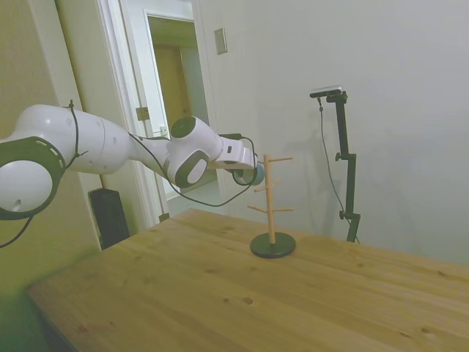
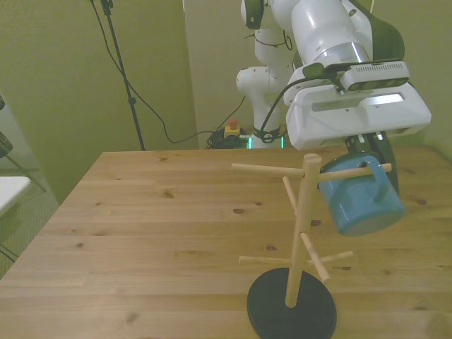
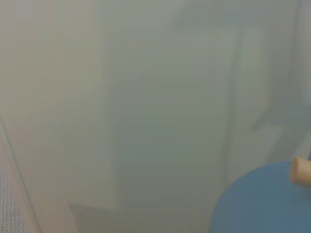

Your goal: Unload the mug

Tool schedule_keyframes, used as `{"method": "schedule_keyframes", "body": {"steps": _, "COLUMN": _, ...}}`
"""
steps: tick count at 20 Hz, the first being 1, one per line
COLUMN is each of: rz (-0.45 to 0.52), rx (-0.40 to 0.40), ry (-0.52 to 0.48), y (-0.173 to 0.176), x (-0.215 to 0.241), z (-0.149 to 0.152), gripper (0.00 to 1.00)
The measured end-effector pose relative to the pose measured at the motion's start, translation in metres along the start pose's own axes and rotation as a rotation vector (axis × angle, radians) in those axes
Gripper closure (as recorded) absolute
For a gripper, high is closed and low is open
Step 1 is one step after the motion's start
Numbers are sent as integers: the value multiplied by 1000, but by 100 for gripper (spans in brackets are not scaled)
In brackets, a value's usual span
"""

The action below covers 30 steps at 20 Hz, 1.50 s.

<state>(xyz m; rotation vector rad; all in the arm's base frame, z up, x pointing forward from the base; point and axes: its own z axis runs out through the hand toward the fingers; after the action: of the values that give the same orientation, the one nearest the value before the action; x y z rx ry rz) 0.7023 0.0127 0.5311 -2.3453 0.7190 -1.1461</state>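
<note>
At the tree's [image 2: 295, 247] top peg our pincer [image 2: 367, 152] grips the mug [image 2: 361, 198], handle threaded on, ready to slide it off.

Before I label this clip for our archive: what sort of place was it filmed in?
Probably an indoor lab or office room set up for robot trials. A white arm works at a bare wooden table, cables trail over the floor behind it, and a doorway opens in plain painted walls.

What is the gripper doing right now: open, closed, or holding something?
Gripper: at the mug hanging on the peg tree; closed on it, holding it.
</note>
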Motion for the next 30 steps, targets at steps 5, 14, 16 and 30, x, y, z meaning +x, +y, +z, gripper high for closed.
{"method": "schedule_keyframes", "body": {"steps": 5, "rz": -35, "rx": -3, "ry": -30, "y": 4, "x": -14, "z": -6, "gripper": 100}}
{"method": "schedule_keyframes", "body": {"steps": 14, "rz": -116, "rx": 24, "ry": -57, "y": -5, "x": -44, "z": -9, "gripper": 100}}
{"method": "schedule_keyframes", "body": {"steps": 16, "rz": -126, "rx": 34, "ry": -64, "y": -4, "x": -48, "z": -14, "gripper": 100}}
{"method": "schedule_keyframes", "body": {"steps": 30, "rz": -148, "rx": 115, "ry": -97, "y": 13, "x": -50, "z": -50, "gripper": 100}}
